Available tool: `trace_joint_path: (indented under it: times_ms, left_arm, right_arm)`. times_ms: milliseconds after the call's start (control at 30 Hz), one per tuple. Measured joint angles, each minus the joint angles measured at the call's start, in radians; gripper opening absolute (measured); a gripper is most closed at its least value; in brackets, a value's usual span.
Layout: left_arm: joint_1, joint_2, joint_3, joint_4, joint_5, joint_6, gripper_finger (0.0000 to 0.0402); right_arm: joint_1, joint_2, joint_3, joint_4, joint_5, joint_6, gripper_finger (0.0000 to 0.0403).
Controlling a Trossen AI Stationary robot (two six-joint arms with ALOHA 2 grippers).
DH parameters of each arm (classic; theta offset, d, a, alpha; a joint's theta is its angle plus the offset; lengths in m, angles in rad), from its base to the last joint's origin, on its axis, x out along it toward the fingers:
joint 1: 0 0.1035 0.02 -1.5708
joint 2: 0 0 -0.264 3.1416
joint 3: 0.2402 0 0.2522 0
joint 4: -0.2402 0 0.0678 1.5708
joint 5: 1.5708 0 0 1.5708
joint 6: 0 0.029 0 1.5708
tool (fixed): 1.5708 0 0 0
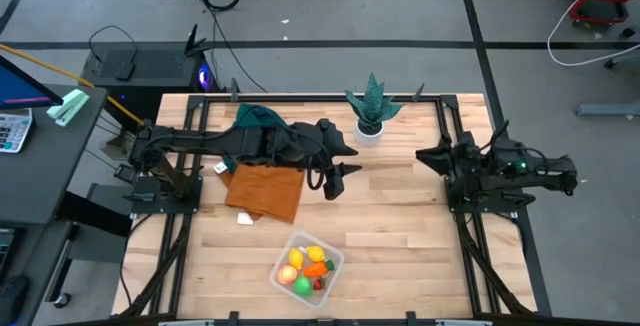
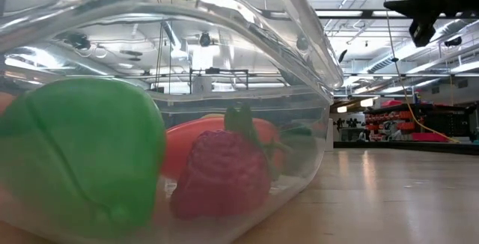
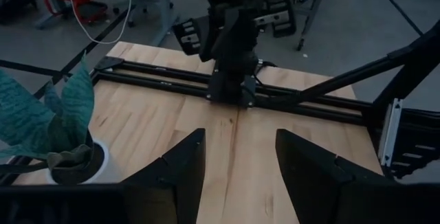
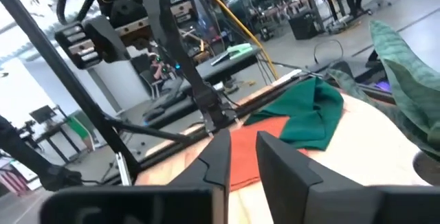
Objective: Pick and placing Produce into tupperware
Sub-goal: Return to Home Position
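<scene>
High view: tupperware [image 1: 300, 238], full of produce [image 1: 303, 268], sits at the bench [image 1: 400, 246] edge opposite the potted plant [image 1: 372, 106]; left gripper [image 1: 337, 184], fingers wide apart, empty, hangs nearer it than right gripper [image 1: 428, 156], fingers narrowly parted, empty.

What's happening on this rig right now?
Nothing is being held at the moment. The produce sits in the tupperware near the table's front edge. The left gripper hangs open and empty over mid-table, beside the orange cloth. The right gripper is nearly closed and empty too, its arm folded at the right side.
</scene>
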Motion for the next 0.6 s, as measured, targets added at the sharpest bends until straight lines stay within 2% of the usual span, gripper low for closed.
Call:
trace_joint_path:
  times_ms: [200,400,600]
  left_arm:
    - [-0.001,0.000,0.000,0.000,0.002,-0.024,0.0183]
    - [-0.002,0.000,0.000,-0.008,0.002,-0.024,0.0183]
    - [-0.002,0.000,0.000,-0.013,0.001,-0.024,0.0183]
  right_arm:
    - [0.000,0.000,-0.090,0.099,-0.001,0.000,0.0003]
    - [0.000,0.000,-0.213,0.298,-0.023,0.014,0.0011]
    - [0.000,0.000,-0.306,0.446,-0.052,0.032,0.0001]
